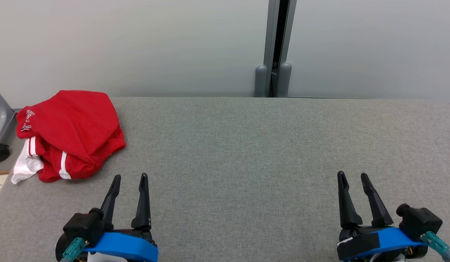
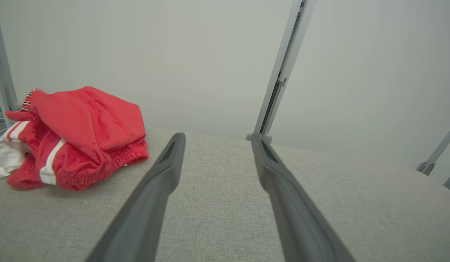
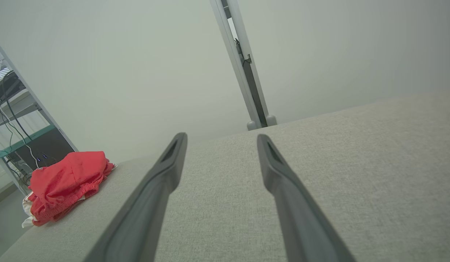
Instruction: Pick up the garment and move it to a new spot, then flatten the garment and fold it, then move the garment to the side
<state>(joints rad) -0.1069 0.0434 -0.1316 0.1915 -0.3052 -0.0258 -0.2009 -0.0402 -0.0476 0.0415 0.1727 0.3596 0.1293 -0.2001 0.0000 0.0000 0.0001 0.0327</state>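
A red garment (image 1: 70, 134) with white stripes and white lettering lies crumpled in a heap at the far left of the grey fabric table (image 1: 246, 153). It also shows as a red garment (image 2: 79, 136) at the left of the left wrist view and, small and low at the left of the right wrist view, as a red garment (image 3: 65, 185). My left gripper (image 1: 130, 178) hovers open near the front edge, just right of and nearer than the heap, empty. At the front right my right gripper (image 1: 352, 175) is open and empty, far from the cloth.
A pale wall with a grey vertical post (image 1: 276, 47) runs behind the table's far edge. A grey chair base with a caster (image 1: 0, 152) stands off the table's left edge. A shelf with cables (image 3: 14, 123) stands beyond the garment.
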